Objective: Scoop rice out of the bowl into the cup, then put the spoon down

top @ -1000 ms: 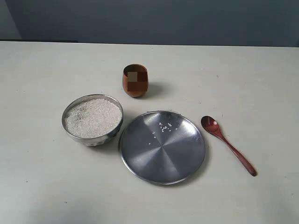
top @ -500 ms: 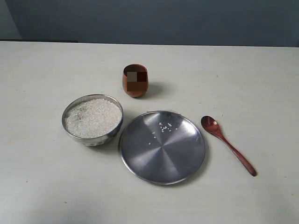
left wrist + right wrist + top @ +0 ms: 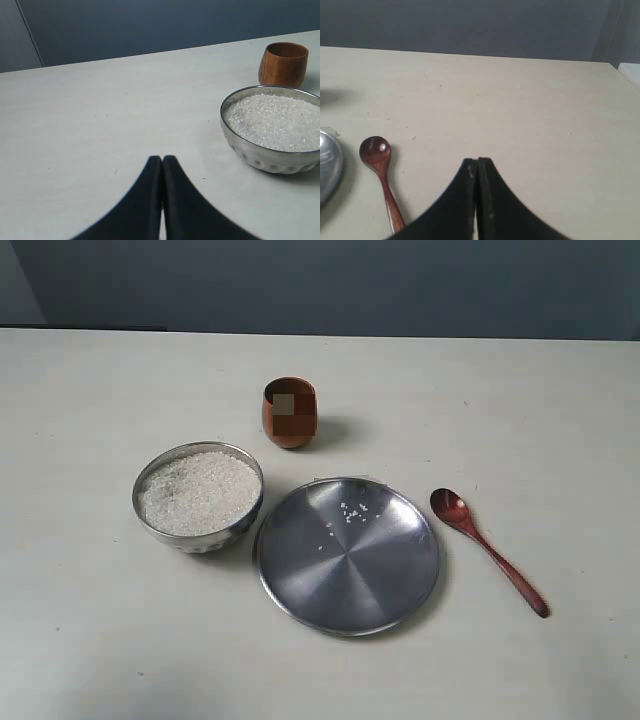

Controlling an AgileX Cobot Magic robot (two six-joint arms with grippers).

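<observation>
Wooden spoon [image 3: 385,190] lies just beside the right claw [image 3: 477,162], pinched together and empty like the left claw [image 3: 162,160]; spread it first, then grip mid-handle.

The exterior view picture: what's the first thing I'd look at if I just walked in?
Probably the shiny steel bowl heaped with white rice on the left, and beside it the wide flat steel plate with a few stray grains on it. A small brown wooden cup stands behind them, and a wooden spoon lies flat right of the plate.
</observation>
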